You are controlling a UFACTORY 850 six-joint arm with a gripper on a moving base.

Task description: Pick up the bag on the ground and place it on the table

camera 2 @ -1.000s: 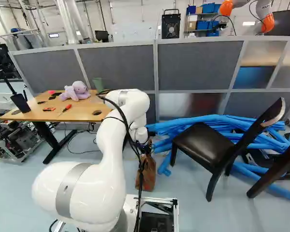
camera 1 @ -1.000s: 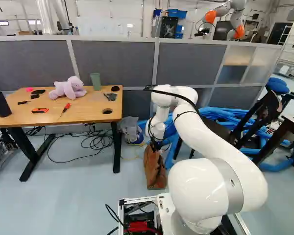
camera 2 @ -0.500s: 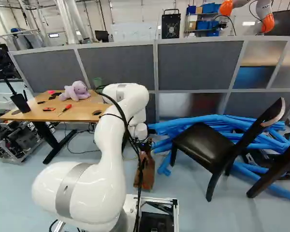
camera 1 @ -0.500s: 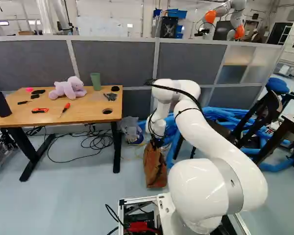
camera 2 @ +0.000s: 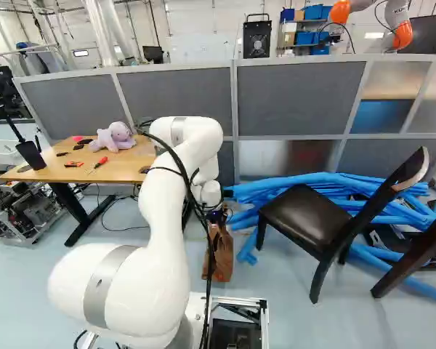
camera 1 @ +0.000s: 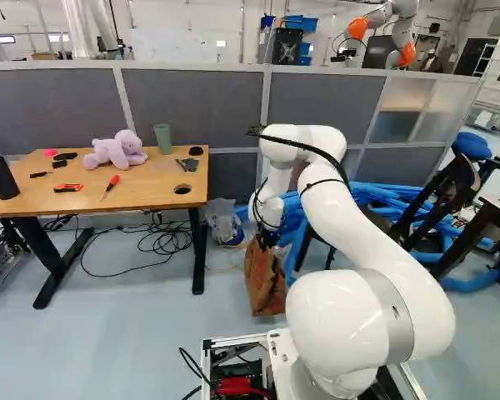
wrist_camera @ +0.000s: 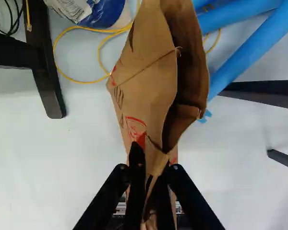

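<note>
In the left base view my gripper (camera 1: 268, 240) is low beside the folded arm, at the top of a brown paper bag (camera 1: 265, 282). The wrist view shows the gripper (wrist_camera: 153, 168) shut, with the rim of the paper bag (wrist_camera: 146, 91) pinched between its two fingers. The bag hangs upright, its mouth partly open; whether its bottom touches the floor I cannot tell. A wooden table (camera 1: 150, 193) stands to the left of the bag in the left base view.
On the table are a purple plush toy (camera 1: 117, 152), a green cup (camera 1: 162, 138), a dark cup and small tools. Blue tubes (camera 2: 312, 190) and a black chair (camera 2: 309, 222) stand right of the arm. A clear plastic bag (camera 1: 222, 220) lies by the table leg. Another robot (camera 1: 392, 21) is behind the partition.
The arm's upper part and gripper have risen a little, and the paper bag has moved up slightly with them. The base has not moved.
</note>
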